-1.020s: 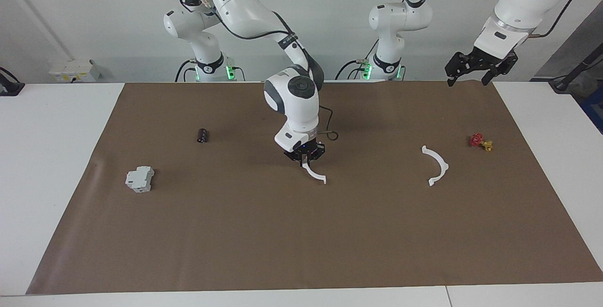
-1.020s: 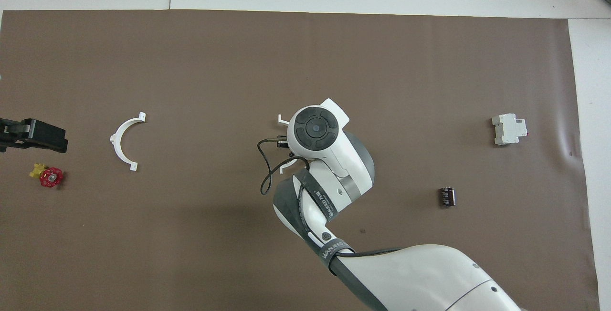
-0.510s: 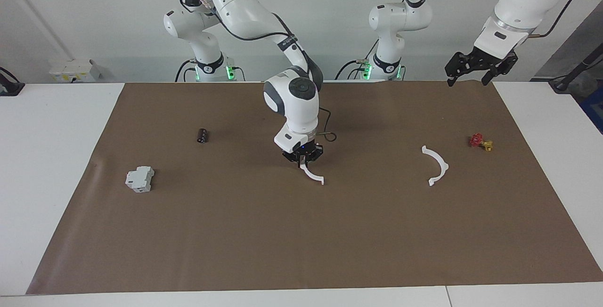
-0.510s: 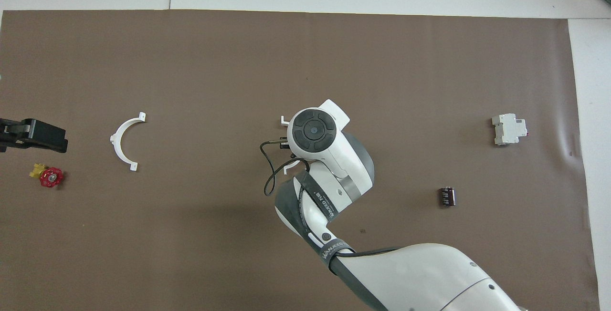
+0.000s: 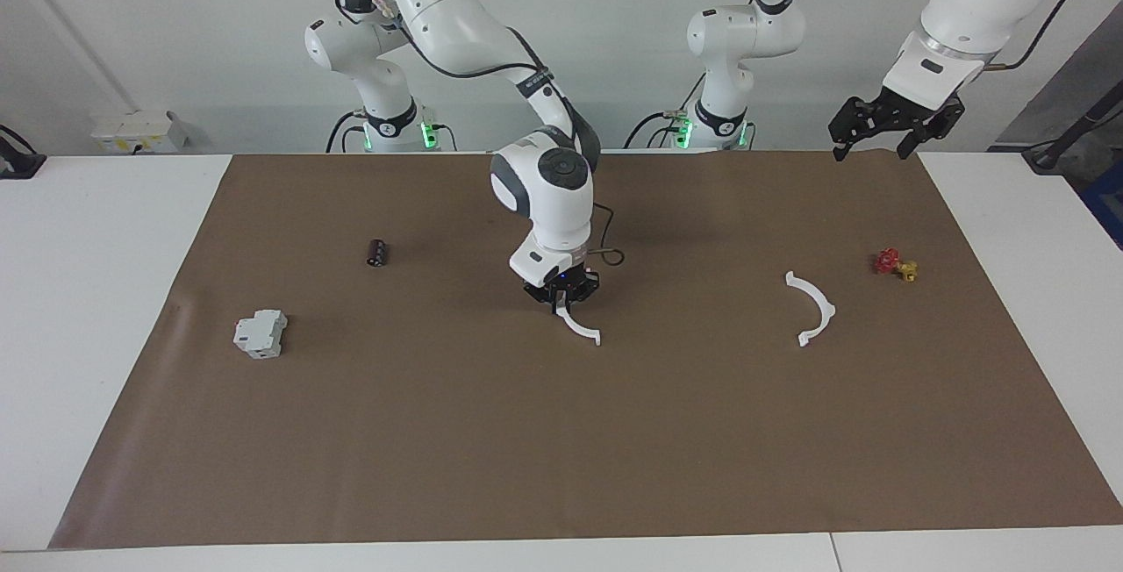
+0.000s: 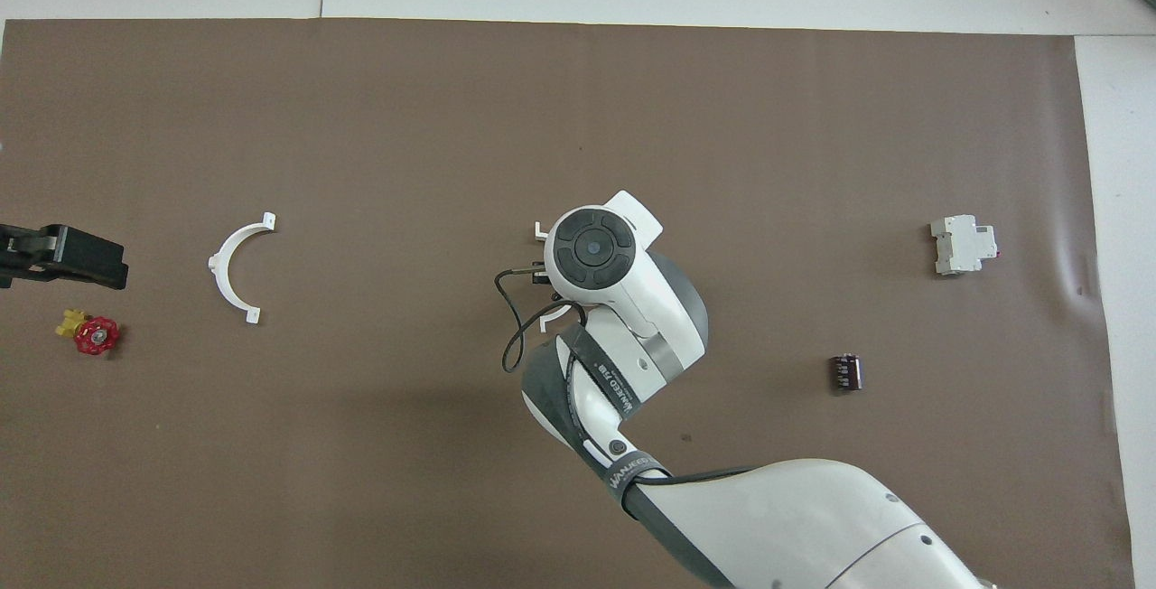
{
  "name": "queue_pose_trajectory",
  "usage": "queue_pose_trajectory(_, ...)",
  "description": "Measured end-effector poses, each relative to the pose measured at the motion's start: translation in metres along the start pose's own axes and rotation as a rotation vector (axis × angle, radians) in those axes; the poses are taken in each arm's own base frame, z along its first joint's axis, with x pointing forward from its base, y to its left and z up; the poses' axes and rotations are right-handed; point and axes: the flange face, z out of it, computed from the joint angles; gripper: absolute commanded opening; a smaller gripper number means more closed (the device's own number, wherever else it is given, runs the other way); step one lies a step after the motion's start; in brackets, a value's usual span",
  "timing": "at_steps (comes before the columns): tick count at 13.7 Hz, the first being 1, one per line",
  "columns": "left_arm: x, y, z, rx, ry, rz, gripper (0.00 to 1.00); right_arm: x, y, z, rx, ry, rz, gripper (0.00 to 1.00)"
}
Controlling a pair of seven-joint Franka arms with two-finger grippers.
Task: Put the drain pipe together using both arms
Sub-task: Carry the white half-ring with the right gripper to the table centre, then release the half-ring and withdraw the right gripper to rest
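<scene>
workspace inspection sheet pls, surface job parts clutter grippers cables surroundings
surface: brown mat on a white table.
job's things: one half-ring at mid-mat in the right gripper; other half-ring lies loose toward the left arm's end.
clutter: grey-white block, dark cylinder, red-and-yellow valve.
grippers: right shut on its half-ring; left gripper open, raised, waiting.
cables: black loop at right wrist.
surroundings: pale wall, socket box.

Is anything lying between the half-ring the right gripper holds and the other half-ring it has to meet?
Nothing visible. The right gripper is shut on one half-ring at mid-mat; only bare brown mat separates it from the other half-ring. The red-and-yellow valve lies past it, toward the left arm's end.
</scene>
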Motion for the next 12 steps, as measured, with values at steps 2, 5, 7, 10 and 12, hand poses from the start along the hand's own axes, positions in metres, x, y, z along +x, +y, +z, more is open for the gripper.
queue_pose_trajectory(2, 0.000, 0.000, 0.000, 0.000, 0.000, 0.000, 1.00, 0.000, 0.000, 0.000, -0.001, -0.001, 0.000, 1.00)
queue_pose_trajectory(5, 0.000, 0.000, 0.000, 0.000, 0.000, 0.000, 1.00, 0.000, -0.005, -0.009, 0.009, 0.013, -0.007, 1.00)
queue_pose_trajectory(7, 0.000, 0.003, 0.000, 0.001, 0.000, 0.006, 1.00, 0.010, 0.003, -0.042, 0.026, 0.045, 0.011, 1.00)
queue_pose_trajectory(10, 0.000, 0.005, 0.000, 0.001, -0.001, 0.006, 1.00, 0.035, 0.061, -0.112, 0.023, 0.066, 0.080, 1.00)
queue_pose_trajectory(12, 0.000, 0.004, 0.002, 0.001, -0.005, -0.004, 1.00, 0.048, 0.116, -0.148, 0.001, 0.041, 0.094, 1.00)
